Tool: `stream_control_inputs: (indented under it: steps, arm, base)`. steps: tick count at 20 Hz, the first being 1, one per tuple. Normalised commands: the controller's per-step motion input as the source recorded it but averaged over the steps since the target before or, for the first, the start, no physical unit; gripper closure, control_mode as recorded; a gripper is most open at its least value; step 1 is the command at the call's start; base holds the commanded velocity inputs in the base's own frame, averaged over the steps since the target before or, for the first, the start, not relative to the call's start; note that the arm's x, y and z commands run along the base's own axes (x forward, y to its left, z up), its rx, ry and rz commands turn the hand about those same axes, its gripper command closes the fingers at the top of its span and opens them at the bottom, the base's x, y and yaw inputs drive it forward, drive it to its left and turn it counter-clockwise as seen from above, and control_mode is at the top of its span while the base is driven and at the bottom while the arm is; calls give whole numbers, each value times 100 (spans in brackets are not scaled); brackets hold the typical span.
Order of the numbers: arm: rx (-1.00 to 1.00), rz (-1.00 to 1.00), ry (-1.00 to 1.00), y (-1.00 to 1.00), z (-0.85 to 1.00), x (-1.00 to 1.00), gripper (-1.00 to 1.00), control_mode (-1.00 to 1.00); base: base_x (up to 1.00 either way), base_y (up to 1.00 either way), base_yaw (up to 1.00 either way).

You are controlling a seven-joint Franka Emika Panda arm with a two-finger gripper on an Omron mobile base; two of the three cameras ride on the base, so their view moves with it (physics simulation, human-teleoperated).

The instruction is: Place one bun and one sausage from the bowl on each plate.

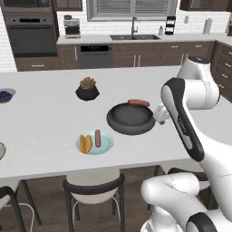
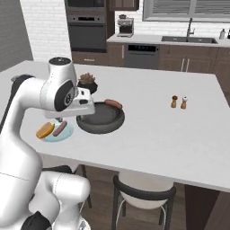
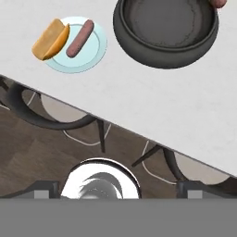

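White and broad, the desk (image 1: pixel 45 131) runs across your view, with dark cabinets, an oven (image 1: pixel 31 34) and a sink (image 1: pixel 134 37) along the back wall. Look at the small light blue plate (image 1: pixel 105 145) near the front edge: you see one bun (image 1: pixel 84 143) and one sausage (image 1: pixel 98 138) lying side by side on it, the bun on the side away from the bowl. Just beside that plate sits the wide dark bowl (image 1: pixel 130 118), close but not touching it. A second sausage (image 1: pixel 138 103) rests on the bowl's far rim; from the hand view you catch only its end (image 3: pixel 217 3) at the top corner.

Around these, you have a black plant pot (image 1: pixel 87 91) behind the bowl and plate, well apart from both. A small bowl of blue berries (image 1: pixel 5 95) stands far off at the left edge of the left base view, and the rim of another dish (image 1: pixel 1 150) peeks in below it. Two little shakers (image 2: pixel 179 102) stand well to the right of the bowl in the right base view. Dark-framed chairs (image 1: pixel 93 190) are tucked under the desk's front edge.

Your arm's forearm is to the right of the bowl in the left base view, and the hand hangs above the desk edge beside the bowl. You can tell that the pincer is apart, since its tips are far from each other in the hand view.
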Motion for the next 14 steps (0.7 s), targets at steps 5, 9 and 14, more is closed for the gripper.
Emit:
stream_control_inputs:
  steps: [5,9,14]
  arm:
    - [1,5,6,-47,12,71,-100,-100]
    - [0,6,11,0,6,100,-100,-100]
    - [-8,1,1,0,-8,100,-100,-100]
  base:
    - [0,0,0]
    - [0,0,0]
    - [0,0,0]
